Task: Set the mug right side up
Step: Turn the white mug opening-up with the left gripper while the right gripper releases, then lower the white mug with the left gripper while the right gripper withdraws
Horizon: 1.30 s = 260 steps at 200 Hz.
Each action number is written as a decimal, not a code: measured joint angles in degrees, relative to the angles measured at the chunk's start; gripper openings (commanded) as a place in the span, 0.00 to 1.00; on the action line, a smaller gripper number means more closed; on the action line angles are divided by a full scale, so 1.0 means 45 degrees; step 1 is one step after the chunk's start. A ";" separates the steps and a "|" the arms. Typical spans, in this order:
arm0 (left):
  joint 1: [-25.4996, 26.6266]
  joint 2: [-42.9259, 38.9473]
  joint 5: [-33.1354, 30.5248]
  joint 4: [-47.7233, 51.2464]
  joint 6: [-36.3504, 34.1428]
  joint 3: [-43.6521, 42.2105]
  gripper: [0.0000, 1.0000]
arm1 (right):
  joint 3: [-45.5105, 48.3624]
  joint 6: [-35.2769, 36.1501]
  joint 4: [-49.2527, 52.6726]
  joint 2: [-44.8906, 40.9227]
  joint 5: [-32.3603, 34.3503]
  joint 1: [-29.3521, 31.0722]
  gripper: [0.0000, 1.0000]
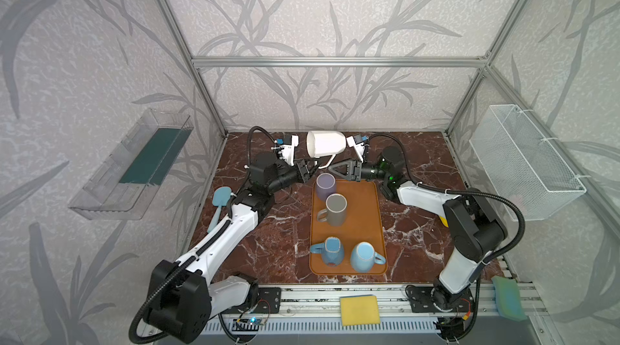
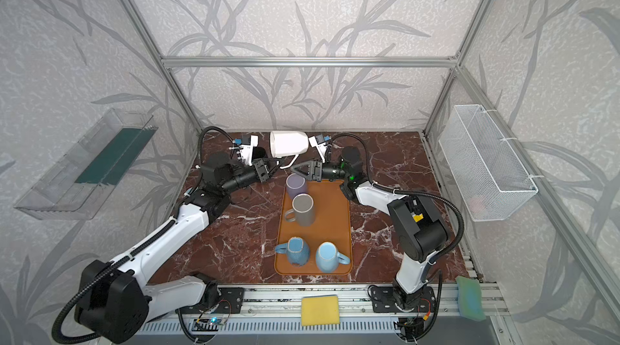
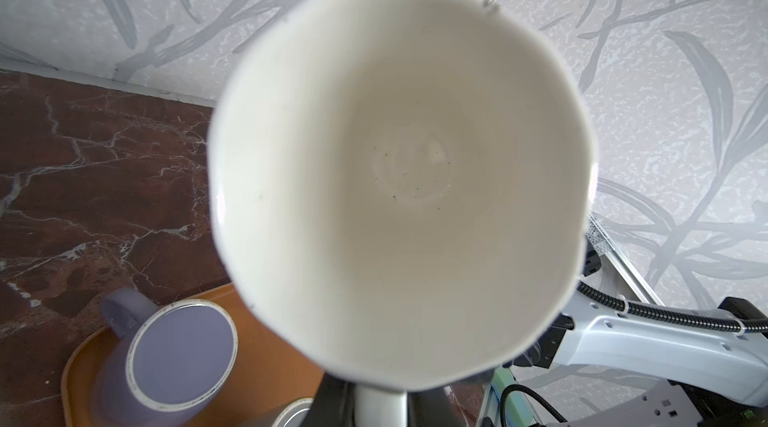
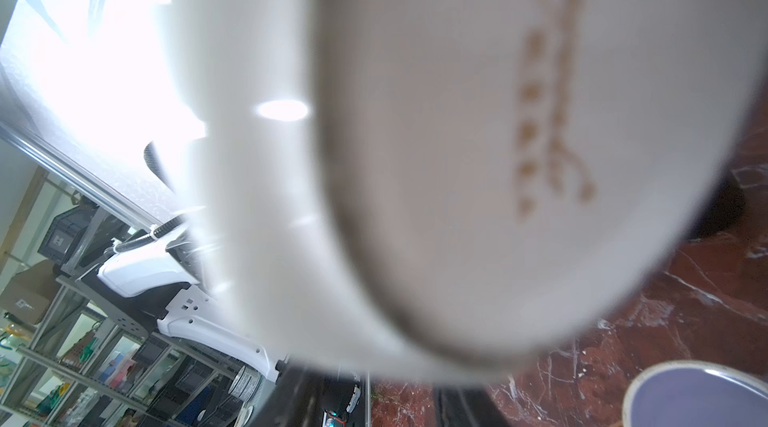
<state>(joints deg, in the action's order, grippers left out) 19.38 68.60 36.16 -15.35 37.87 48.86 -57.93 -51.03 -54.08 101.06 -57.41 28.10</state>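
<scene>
A white mug hangs on its side in the air behind the tray, its mouth towards the left arm. My left gripper is shut on the mug's handle; the left wrist view looks straight into the mug's empty inside. My right gripper sits just under the mug's base, jaws apart. In the right wrist view the mug's base fills the picture and marble shows between the fingers.
An orange tray holds a purple mug, a grey mug and two blue mugs. A blue spatula lies at the left. A yellow sponge and a green sponge rest on the front rail.
</scene>
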 measured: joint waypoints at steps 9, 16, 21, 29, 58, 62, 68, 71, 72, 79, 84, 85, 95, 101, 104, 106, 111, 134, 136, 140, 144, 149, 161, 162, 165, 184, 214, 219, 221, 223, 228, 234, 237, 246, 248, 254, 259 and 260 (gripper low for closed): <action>0.0000 0.0010 -0.0117 0.0170 -0.0102 0.0039 0.00 | 0.0058 0.0000 0.0005 0.0000 0.0015 -0.0063 0.43; 0.0000 0.0044 -0.0189 0.0277 -0.0170 0.0073 0.00 | 0.0073 0.0000 0.0005 0.0000 0.0034 -0.0083 0.43; 0.0000 0.0087 -0.0257 0.0325 -0.0199 0.0102 0.00 | 0.0073 0.0000 0.0005 0.0000 0.0049 -0.0102 0.43; 0.0000 0.0175 -0.0345 0.0384 -0.0243 0.0126 0.00 | 0.0078 0.0000 0.0005 0.0000 0.0078 -0.0141 0.43; 0.0000 0.0544 -0.0573 0.0617 -0.0461 0.0141 0.00 | 0.0083 0.0000 0.0000 0.0000 0.0092 -0.0228 0.43; 0.0000 0.0583 -0.0602 0.0670 -0.0500 0.0151 0.00 | 0.0083 0.0000 0.0000 0.0000 0.0097 -0.0238 0.43; 0.0000 0.0661 -0.0661 0.0758 -0.0539 0.0165 0.00 | 0.0083 0.0000 0.0005 0.0000 0.0092 -0.0257 0.43; 0.0000 0.0695 -0.0690 0.0792 -0.0554 0.0170 0.00 | 0.0083 0.0000 0.0005 0.0000 0.0092 -0.0267 0.43; 0.0000 0.0719 -0.0699 0.0816 -0.0573 0.0175 0.00 | 0.0083 0.0000 0.0000 0.0000 0.0092 -0.0272 0.43; 0.0000 0.0806 -0.0763 0.0923 -0.0646 0.0204 0.00 | 0.0087 0.0000 0.0005 0.0000 0.0092 -0.0277 0.43; 0.0000 0.0874 -0.0811 0.0986 -0.0699 0.0223 0.00 | 0.0092 0.0000 0.0000 0.0000 0.0092 -0.0287 0.43; 0.0000 0.0884 -0.0816 0.0996 -0.0714 0.0223 0.00 | 0.0097 0.0000 0.0000 0.0000 0.0092 -0.0287 0.43; 0.0000 0.1020 -0.0918 0.1098 -0.0811 0.0287 0.00 | 0.0131 0.0000 0.0000 0.0000 0.0092 -0.0316 0.43; 0.0000 0.1112 -0.0986 0.1171 -0.0869 0.0355 0.00 | 0.0160 0.0005 0.0000 0.0000 0.0097 -0.0321 0.43; 0.0000 0.1151 -0.1020 0.1190 -0.0889 0.0384 0.00 | 0.0180 0.0000 0.0000 0.0000 0.0092 -0.0330 0.43; 0.0000 0.1185 -0.1049 0.1214 -0.0923 0.0408 0.00 | 0.0189 0.0005 0.0000 0.0000 0.0092 -0.0330 0.43; 0.0000 0.1248 -0.1093 0.1263 -0.0981 0.0461 0.00 | 0.0219 0.0005 0.0000 0.0000 0.0092 -0.0340 0.43; 0.0000 0.1613 -0.1423 0.1554 -0.1273 0.0831 0.00 | 0.0364 0.0015 0.0005 0.0000 0.0092 -0.0413 0.42; 0.0000 0.1642 -0.1452 0.1574 -0.1307 0.0865 0.00 | 0.0384 0.0015 0.0005 0.0000 0.0092 -0.0423 0.42; 0.0000 0.1710 -0.1520 0.1622 -0.1370 0.0937 0.00 | 0.0423 0.0024 0.0010 0.0000 0.0092 -0.0437 0.42; 0.0000 0.1773 -0.1583 0.1681 -0.1423 0.1001 0.00 | 0.0452 0.0024 0.0024 0.0000 0.0092 -0.0452 0.42; 0.0000 0.1851 -0.1676 0.1749 -0.1491 0.1078 0.00 | 0.0500 0.0034 0.0049 0.0000 0.0092 -0.0481 0.42; 0.0000 0.2045 -0.1899 0.1919 -0.1685 0.1273 0.00 | 0.0636 0.0073 0.0112 -0.0015 0.0092 -0.0534 0.42; 0.0000 0.2064 -0.1928 0.1948 -0.1700 0.1297 0.00 | 0.0656 0.0073 0.0121 -0.0019 0.0092 -0.0544 0.42; 0.0000 0.2118 -0.2016 0.2011 -0.1763 0.1365 0.00 | 0.0690 0.0083 0.0141 -0.0029 0.0092 -0.0559 0.42; 0.0000 0.2477 -0.2433 0.2487 -0.2064 0.1787 0.00 | 0.0918 0.0175 0.0335 -0.0117 0.0097 -0.0665 0.41; -0.0005 0.3147 -0.3196 0.3264 -0.2589 0.2463 0.00 | 0.1311 0.0505 0.0879 -0.0704 0.0131 -0.0845 0.41; -0.0005 0.3264 -0.3342 0.3405 -0.2696 0.2550 0.00 | 0.1341 0.0602 0.1005 -0.0831 0.0126 -0.0860 0.41; 0.0000 0.3308 -0.3400 0.3449 -0.2744 0.2599 0.00 | 0.1345 0.0622 0.1049 -0.0869 0.0126 -0.0869 0.41; -0.0005 0.3347 -0.3444 0.3526 -0.2754 0.2642 0.00 | 0.1350 0.0651 0.1083 -0.0913 0.0126 -0.0879 0.41; 0.0000 0.3453 -0.3575 0.3643 -0.2851 0.2735 0.00 | 0.1355 0.0738 0.1205 -0.1020 0.0141 -0.0903 0.41; 0.0000 0.3575 -0.3730 0.3823 -0.2968 0.2846 0.00 | 0.1370 0.0889 0.1355 -0.1151 0.0151 -0.0928 0.41; 0.0000 0.3623 -0.3798 0.3900 -0.3002 0.2885 0.00 | 0.1379 0.0923 0.1418 -0.1205 0.0160 -0.0933 0.41; 0.0000 0.3789 -0.4065 0.4056 -0.3167 0.2982 0.00 | 0.1418 0.1146 0.1656 -0.1389 0.0194 -0.0967 0.40; 0.0000 0.3813 -0.4109 0.4099 -0.3201 0.2997 0.00 | 0.1428 0.1190 0.1715 -0.1428 0.0194 -0.0976 0.40; 0.0000 0.3900 -0.4250 0.4221 -0.3293 0.3050 0.00 | 0.1447 0.1326 0.1914 -0.1530 0.0214 -0.1001 0.40; 0.0000 0.3963 -0.4367 0.4328 -0.3356 0.3094 0.00 | 0.1457 0.1438 0.2103 -0.1608 0.0228 -0.1015 0.40; -0.0005 0.3988 -0.4401 0.4357 -0.3385 0.3109 0.00 | 0.1462 0.1452 0.2132 -0.1622 0.0228 -0.1020 0.40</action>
<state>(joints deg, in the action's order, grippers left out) 19.35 86.54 16.36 4.25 22.63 62.85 -51.35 -44.49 -44.49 93.76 -56.38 23.51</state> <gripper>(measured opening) 0.166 0.406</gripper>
